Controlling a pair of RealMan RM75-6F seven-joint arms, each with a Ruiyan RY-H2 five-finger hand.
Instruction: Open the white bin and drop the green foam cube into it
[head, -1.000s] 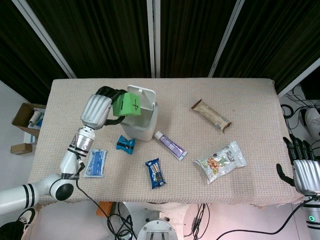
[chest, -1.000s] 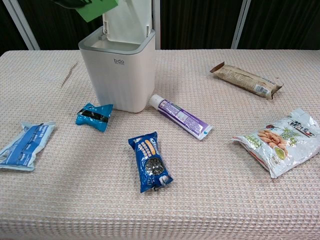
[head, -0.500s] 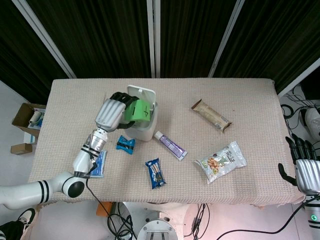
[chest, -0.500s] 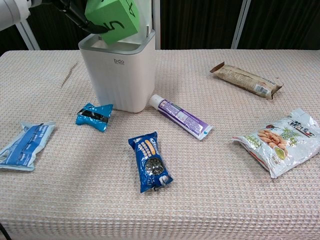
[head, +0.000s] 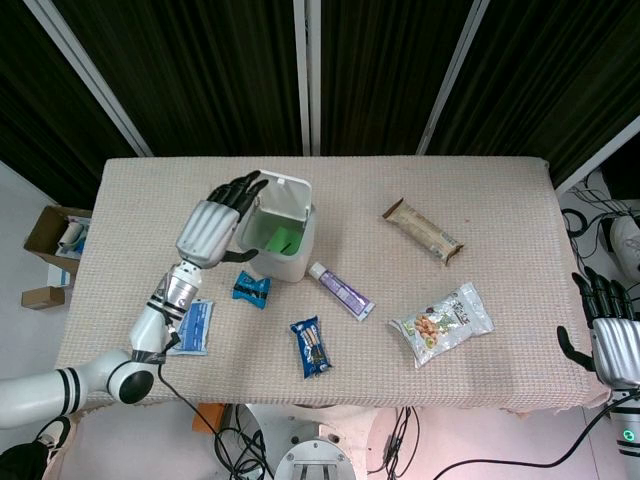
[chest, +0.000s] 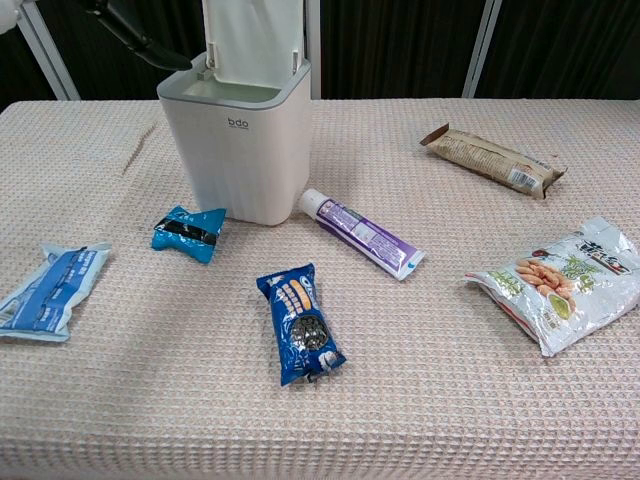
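- Green foam cube (head: 283, 239) lies inside the white bin (head: 283, 247), lid upright
- Left hand (head: 213, 226) hovers beside the rim, fingers spread, empty
- Right hand (head: 610, 340) empty, fingers apart, off the surface (head: 500, 220)

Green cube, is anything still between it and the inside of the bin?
Nothing visible. The head view shows the green cube lying inside the white bin, whose lid stands upright at the back. The left hand holds nothing, fingers spread beside the bin's rim.

Left hand (head: 213, 226) raised over the table, fingers spread and empty, forearm angling down-left, right hand (head: 611, 343) low at the table's edge, fingers apart
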